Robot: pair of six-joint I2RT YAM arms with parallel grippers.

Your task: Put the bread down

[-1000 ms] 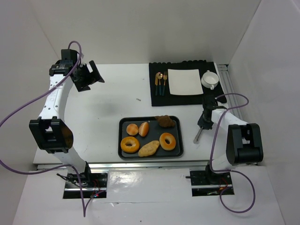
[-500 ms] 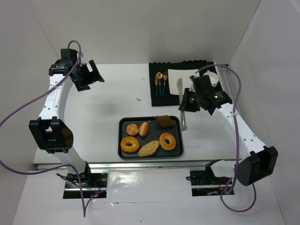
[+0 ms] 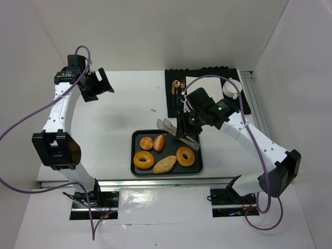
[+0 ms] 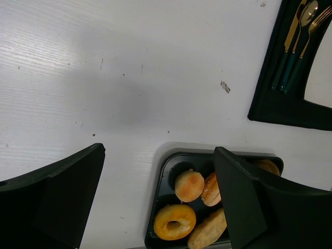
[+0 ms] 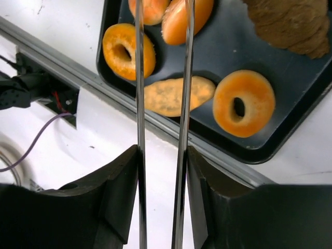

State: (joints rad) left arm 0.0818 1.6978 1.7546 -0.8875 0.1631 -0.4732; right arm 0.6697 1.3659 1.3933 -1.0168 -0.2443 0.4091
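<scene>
Top external view shows the change: a second ago the right arm hung low by the desk's right edge. Now it has swung in over the tray (image 3: pixel 196 168), which sits at the middle of the desk's near edge. The right pincer (image 5: pixel 162 155) is clamped on the tongs (image 3: pixel 168 126), one finger pressing the outside of each blade. The blades stand apart and reach toward the tray's far-left corner. I judge this to be the approach: the tool is lined up on the bread, but nothing is gripped or lifted yet.

The bread lies in that far-left corner: a round bun (image 3: pixel 146 142) and, just beside it toward the tray's middle, an oval bun (image 3: pixel 159 142). In the right wrist view one blade crosses each bun, and the tips run out of frame, so contact cannot be told.

The round bun has no clear long axis. The oval bun's long axis runs roughly from the tray's near edge to its far edge, its far end leaning slightly right.

The left pincer (image 4: pixel 158 153) is apart and empty, high over the desk's far-left part, well apart from the tray.
</scene>
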